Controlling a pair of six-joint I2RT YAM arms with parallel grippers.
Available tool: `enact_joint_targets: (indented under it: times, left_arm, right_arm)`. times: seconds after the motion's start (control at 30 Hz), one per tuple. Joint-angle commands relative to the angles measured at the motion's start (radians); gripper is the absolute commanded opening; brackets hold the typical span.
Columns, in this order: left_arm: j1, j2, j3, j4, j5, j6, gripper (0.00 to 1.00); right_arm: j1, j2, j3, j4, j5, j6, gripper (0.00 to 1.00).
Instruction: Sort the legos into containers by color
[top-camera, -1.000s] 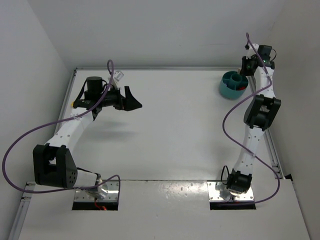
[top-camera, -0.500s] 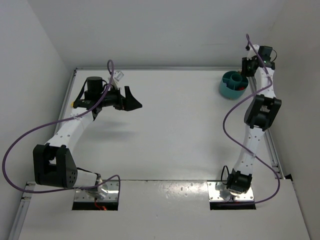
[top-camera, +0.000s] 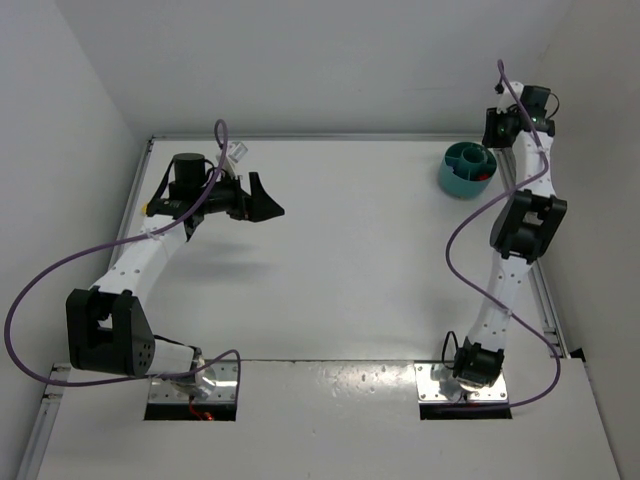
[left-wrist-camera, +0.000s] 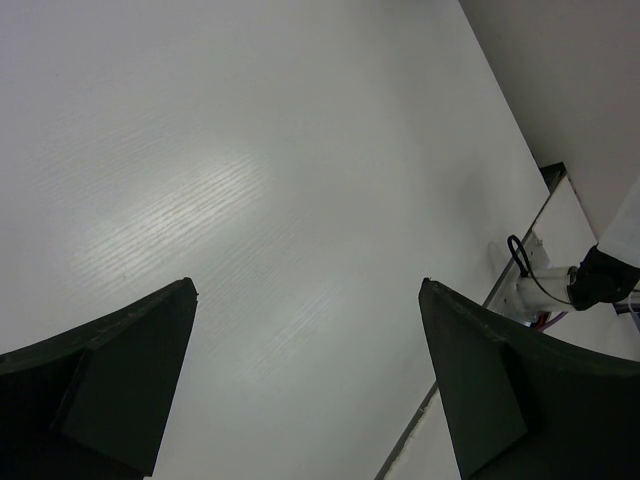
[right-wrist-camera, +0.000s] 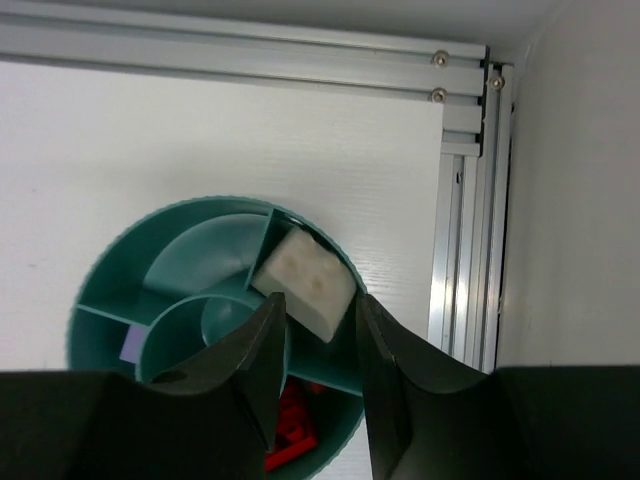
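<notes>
The round teal tub (top-camera: 462, 172) stands at the table's far right; in the right wrist view its rim (right-wrist-camera: 100, 290) fills the lower middle. A white brick (right-wrist-camera: 305, 275) lies tilted in its upper right compartment. Red bricks (right-wrist-camera: 290, 430) lie in the near compartment, and a pale piece (right-wrist-camera: 130, 345) lies in the left one. My right gripper (right-wrist-camera: 318, 305) hangs above the tub (top-camera: 497, 130), jaws a little apart, with the white brick showing just past the fingertips. My left gripper (top-camera: 268, 200) is wide open and empty over bare table (left-wrist-camera: 307, 290).
An aluminium rail (right-wrist-camera: 465, 250) and the side wall run close to the right of the tub, with the back rail (right-wrist-camera: 250, 45) just behind it. The right arm's base (left-wrist-camera: 600, 280) shows at the edge of the left wrist view.
My right wrist has moved a little up. The left arm has not moved.
</notes>
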Motion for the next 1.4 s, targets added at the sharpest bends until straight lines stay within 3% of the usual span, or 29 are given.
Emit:
enact_joint_targets:
  times: [0.0,0.1,0.2,0.4,0.5,0.63,0.87,0.97,1.2,1.37]
  left_arm:
    - [0.008,0.007,0.012,0.015,0.003,-0.002,0.99]
    - [0.008,0.007,0.012,0.015,0.003,-0.002,0.99]
    - [0.008,-0.002,0.012,0.015,-0.020,-0.002,0.99]
    - [0.041,-0.024,0.049,-0.065,-0.223,0.083,0.99]
    - [0.070,0.040,0.144,-0.169,-0.371,0.157,0.99]
    - [0.131,0.231,0.379,-0.358,-0.594,0.289,0.99]
    - [0.197,0.497,0.650,-0.490,-0.774,0.424,0.99]
    - [0.206,0.598,0.736,-0.524,-0.810,0.461,0.99]
    - [0.206,0.882,1.045,-0.686,-0.821,0.505,0.80]
    - [0.206,0.979,1.106,-0.729,-0.831,0.515,0.73]
  right_arm:
    - [0.000,-0.166,-0.033,0.064,-0.053,0.031,0.34]
    - [-0.009,-0.267,-0.172,0.127,-0.063,0.032,0.34]
    - [-0.009,-0.312,-0.185,0.115,-0.087,0.053,0.34]
    - [0.000,-0.424,-0.185,0.035,-0.171,0.090,0.34]
    - [0.023,-0.458,-0.194,-0.023,-0.242,0.090,0.43]
    - [0.046,-0.481,-0.249,-0.101,-0.302,0.134,0.52]
    - [0.098,-0.573,-0.465,-0.031,-0.316,0.179,0.57]
    - [0.117,-0.597,-0.522,-0.011,-0.316,0.190,0.57]
    - [0.138,-0.637,-0.632,0.044,-0.325,0.239,0.57]
    - [0.158,-0.648,-0.662,0.067,-0.325,0.248,0.57]
